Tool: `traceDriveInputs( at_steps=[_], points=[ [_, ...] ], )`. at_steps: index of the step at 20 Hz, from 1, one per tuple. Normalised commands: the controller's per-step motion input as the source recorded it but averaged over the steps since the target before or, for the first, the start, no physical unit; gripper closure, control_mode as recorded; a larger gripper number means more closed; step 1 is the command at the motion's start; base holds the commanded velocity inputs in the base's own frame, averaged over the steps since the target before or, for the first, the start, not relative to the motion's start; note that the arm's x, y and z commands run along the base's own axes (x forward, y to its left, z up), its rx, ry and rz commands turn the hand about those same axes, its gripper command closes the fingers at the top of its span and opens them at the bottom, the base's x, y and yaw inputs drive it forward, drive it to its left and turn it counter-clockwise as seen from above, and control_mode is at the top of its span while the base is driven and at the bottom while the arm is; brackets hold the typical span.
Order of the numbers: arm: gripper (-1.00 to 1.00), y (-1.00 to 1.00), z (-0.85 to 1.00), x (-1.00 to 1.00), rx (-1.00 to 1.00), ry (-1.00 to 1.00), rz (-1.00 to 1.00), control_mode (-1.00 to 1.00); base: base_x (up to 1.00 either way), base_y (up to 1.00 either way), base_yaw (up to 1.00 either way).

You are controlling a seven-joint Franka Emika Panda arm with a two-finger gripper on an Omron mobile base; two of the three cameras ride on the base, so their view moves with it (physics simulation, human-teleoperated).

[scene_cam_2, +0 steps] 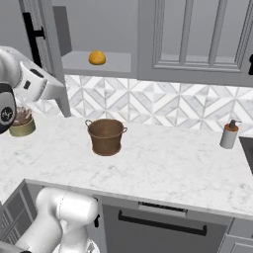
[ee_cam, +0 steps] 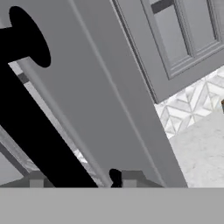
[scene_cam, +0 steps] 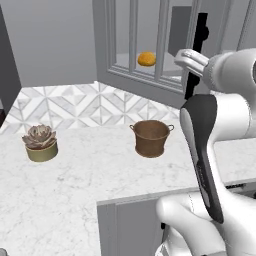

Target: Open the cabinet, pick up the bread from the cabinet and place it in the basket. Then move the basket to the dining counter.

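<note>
The grey cabinet's glass-paned door (scene_cam: 134,40) stands swung open, seen edge-on in the right base view (scene_cam_2: 49,44). Its black bar handle (scene_cam: 198,47) (ee_cam: 39,131) runs between my gripper's (ee_cam: 82,180) fingertips (ee_cam: 129,177), with a gap left on one side, so the jaws are open around it. My gripper (scene_cam: 186,61) (scene_cam_2: 58,91) is at the door's edge. The golden bread (scene_cam: 146,59) (scene_cam_2: 97,58) lies on the cabinet shelf. Below it, the brown basket (scene_cam: 151,137) (scene_cam_2: 106,136) stands upright on the marble worktop (scene_cam: 75,190). The dining counter is out of view.
An olive pot with a succulent (scene_cam: 41,145) (scene_cam_2: 22,126) stands at the worktop's left. A soap dispenser (scene_cam_2: 229,134) is at the right. A closed glass-paned cabinet (scene_cam_2: 197,34) hangs to the right of the open one. Triangle-patterned tiles (scene_cam_2: 148,101) line the wall.
</note>
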Motion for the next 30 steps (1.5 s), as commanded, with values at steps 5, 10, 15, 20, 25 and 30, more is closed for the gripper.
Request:
traceDriveInputs(
  at_steps=[5, 10, 15, 20, 25, 30],
  points=[
    [-1.0, -0.89, 0.19, -0.83, 0.25, 0.04, 0.01, -1.0, 0.0, 0.0, 0.0],
    [-1.0, -0.62, 0.07, -0.75, 0.26, 0.0, 0.19, -1.0, 0.0, 0.0, 0.0],
    [-1.0, 0.02, 0.03, -0.17, 0.03, -0.02, 0.23, -1.0, 0.0, 0.0, 0.0],
    [-1.0, -0.2, 0.07, -0.27, 0.0, 0.0, 0.21, -1.0, 0.0, 0.0, 0.0],
    [-1.0, -0.51, 0.19, -0.92, 0.0, 0.0, 0.15, -1.0, 0.0, 0.0, 0.0],
    [-1.0, -0.74, 0.25, -0.01, 0.03, 0.03, 0.03, -1.0, 0.0, 0.0, 0.0]
  ],
)
